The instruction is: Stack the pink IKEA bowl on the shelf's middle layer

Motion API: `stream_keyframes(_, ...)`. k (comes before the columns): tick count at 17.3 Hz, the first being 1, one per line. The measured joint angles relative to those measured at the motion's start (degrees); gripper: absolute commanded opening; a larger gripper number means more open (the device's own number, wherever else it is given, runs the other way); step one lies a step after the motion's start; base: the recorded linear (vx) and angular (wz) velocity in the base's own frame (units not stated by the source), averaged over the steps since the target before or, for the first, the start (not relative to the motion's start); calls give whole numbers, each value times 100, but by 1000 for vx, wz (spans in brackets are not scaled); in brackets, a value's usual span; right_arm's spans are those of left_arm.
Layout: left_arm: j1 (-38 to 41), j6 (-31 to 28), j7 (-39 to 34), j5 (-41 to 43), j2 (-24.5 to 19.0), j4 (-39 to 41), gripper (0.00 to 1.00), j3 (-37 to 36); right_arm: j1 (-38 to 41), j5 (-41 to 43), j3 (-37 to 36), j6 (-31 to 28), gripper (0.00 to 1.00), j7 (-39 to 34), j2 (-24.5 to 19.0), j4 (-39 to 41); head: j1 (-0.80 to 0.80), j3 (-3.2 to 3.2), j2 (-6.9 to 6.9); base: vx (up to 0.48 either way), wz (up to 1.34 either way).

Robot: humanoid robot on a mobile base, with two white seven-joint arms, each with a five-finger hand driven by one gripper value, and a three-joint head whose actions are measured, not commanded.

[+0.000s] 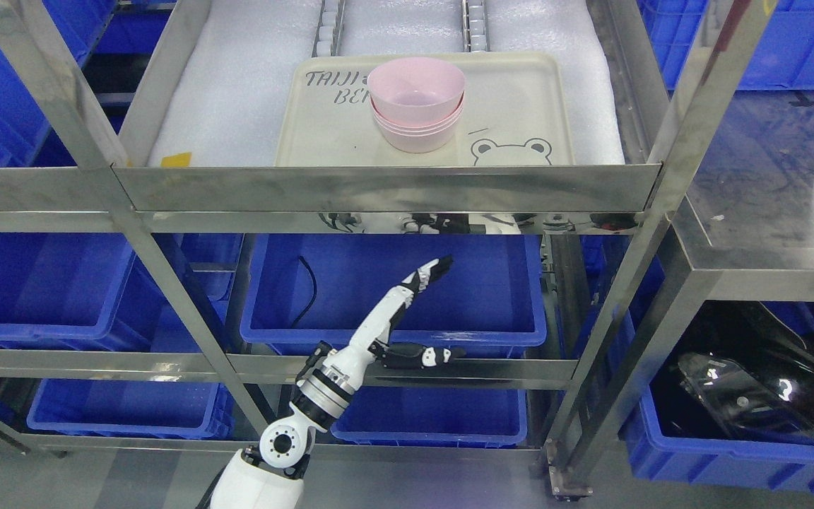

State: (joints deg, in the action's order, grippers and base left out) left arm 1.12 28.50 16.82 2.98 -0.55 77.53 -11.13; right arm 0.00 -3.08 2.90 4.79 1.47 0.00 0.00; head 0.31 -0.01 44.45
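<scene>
A: Pink bowls (417, 102) are sitting nested in a stack on the cream tray (520, 106), up on the shelf (386, 187). The top bowl is tilted a little in the one beneath it.

B: And the tray?

A: Flat on white foam (237, 78) lining that shelf level. It carries dark lettering at its left and a bear face (511, 150) drawn near its front right corner. The stack stands left of the bear, around the tray's middle.

B: Where's the hand?

A: The left hand (407, 311) is well below the shelf's front rail, in front of a blue bin (393, 290) on the level underneath. Its arm comes up from the bottom edge, left of centre.

B: Holding anything?

A: Nothing. Fingers stretched out straight, pointing up and to the right, thumb (425, 355) sticking out sideways to the right. Wide and empty, well apart from the bowls.

B: The other arm?

A: Not showing.

B: Anything else around?

A: More blue bins on the lower levels and beside the rack, a yellow tag (176, 160) at the foam's front left corner, and something black and glossy (746, 375) in the bin at lower right; I can't tell what it is.
</scene>
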Motion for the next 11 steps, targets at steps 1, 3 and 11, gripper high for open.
stream_keyframes(1, 23, -76, -194, -52, 5, -50, 100, 99, 0, 0, 0, 0, 100, 0, 0, 0, 0, 0, 0, 0, 0)
stream_keyframes(3, 59, -190, -551, -135, 14, -143, 100, 292, 0, 0, 0, 0, 100, 0, 0, 0, 0, 0, 0, 0, 0)
stream_keyframes(11, 116, -285, -915, -266, 37, -339, 100, 943, 0, 0, 0, 0, 100, 0, 0, 0, 0, 0, 0, 0, 0)
